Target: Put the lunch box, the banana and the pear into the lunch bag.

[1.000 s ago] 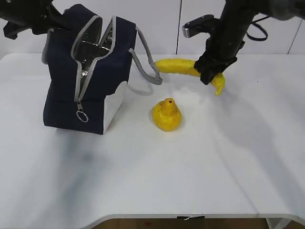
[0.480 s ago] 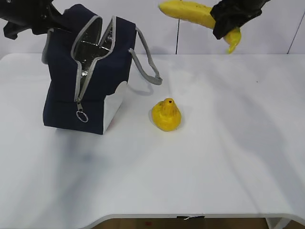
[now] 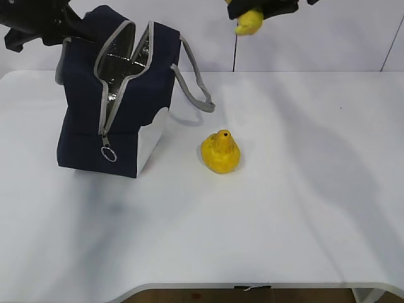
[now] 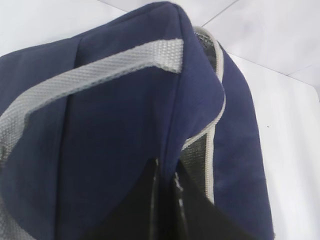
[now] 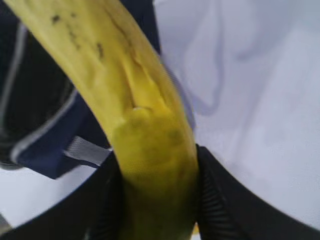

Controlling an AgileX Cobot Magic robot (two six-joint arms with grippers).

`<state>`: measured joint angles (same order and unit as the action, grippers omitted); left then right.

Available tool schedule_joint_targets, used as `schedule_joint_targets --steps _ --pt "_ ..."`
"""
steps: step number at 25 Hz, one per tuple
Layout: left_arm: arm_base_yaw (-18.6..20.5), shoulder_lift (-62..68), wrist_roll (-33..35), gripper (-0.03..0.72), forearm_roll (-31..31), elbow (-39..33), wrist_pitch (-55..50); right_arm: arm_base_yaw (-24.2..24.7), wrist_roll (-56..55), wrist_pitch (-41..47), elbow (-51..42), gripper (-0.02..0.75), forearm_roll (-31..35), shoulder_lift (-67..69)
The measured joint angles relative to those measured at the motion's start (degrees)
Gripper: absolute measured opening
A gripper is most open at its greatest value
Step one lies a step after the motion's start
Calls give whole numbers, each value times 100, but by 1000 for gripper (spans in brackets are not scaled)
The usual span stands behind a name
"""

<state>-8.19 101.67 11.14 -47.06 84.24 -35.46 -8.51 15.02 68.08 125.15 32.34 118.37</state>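
The navy lunch bag (image 3: pixel 113 101) stands open at the left, zipper undone, silver lining showing. My left gripper (image 4: pixel 165 172) is shut on the bag's far top edge (image 4: pixel 170 100), holding it up. My right gripper (image 5: pixel 155 180) is shut on the yellow banana (image 5: pixel 135 110) and holds it high in the air; only the banana's end (image 3: pixel 248 21) shows at the top of the exterior view, right of the bag. The squat yellow pear (image 3: pixel 220 151) sits on the table right of the bag. The lunch box is not visible.
The white table (image 3: pixel 284 208) spreads to the front and right. The bag's grey handle (image 3: pixel 192 85) hangs over its right side, and the ring pull (image 3: pixel 108 153) hangs at its front. A white wall stands behind.
My right gripper has lifted the banana off the table and carried it up and to the left, toward the bag. The left gripper, bag and pear have not moved.
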Motion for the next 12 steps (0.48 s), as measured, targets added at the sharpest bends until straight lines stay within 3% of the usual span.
schedule_joint_targets --steps 8,12 --pt "0 0 0 -3 -99 0 0 -75 -23 -181 0 317 1783 188" --pt "0 0 0 -3 -182 0 9 -247 -23 -218 0 317 2024 351"
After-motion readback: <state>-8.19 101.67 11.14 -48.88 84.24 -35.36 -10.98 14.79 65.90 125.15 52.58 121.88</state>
